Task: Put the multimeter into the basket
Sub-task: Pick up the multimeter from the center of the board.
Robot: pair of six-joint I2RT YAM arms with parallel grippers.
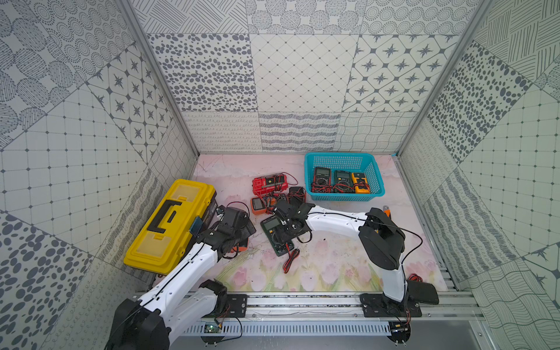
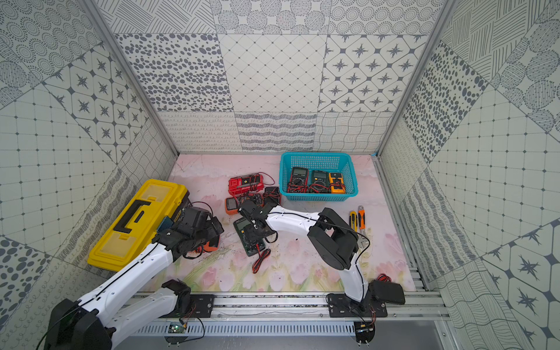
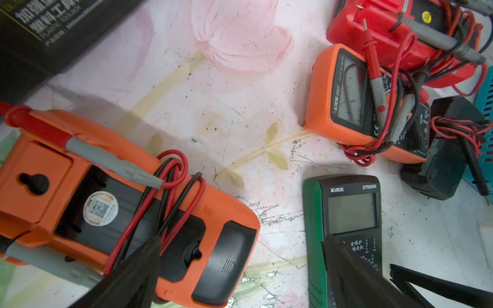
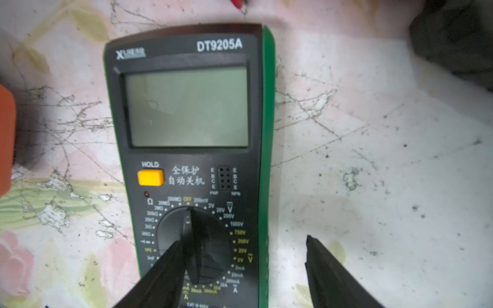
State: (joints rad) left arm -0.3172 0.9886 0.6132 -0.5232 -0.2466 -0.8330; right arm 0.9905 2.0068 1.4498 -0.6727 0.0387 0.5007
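Green multimeter (image 4: pixel 186 106) lies flat, face up, mid table (image 1: pixel 333 260), well apart from the blue basket (image 1: pixel 344 196) holding 3 other meters (image 1: pixel 341 178); right pincer (image 4: pixel 244 240) stands apart over its dial (image 4: pixel 213 248) & one long edge, gripping nothing; left pincer (image 3: pixel 241 240) also apart, empty; prob. stiff, boxy, light, slick plastic; best pinched across the long sides, mid-body; arm (image 1: pixel 333 219) hides part of its middle from above; leads (image 1: pixel 290 259) at its end may drag.

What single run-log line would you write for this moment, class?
phase: pre-grasp | right gripper: open over green meter | left gripper: open by face-down orange meter | basket: holds three meters
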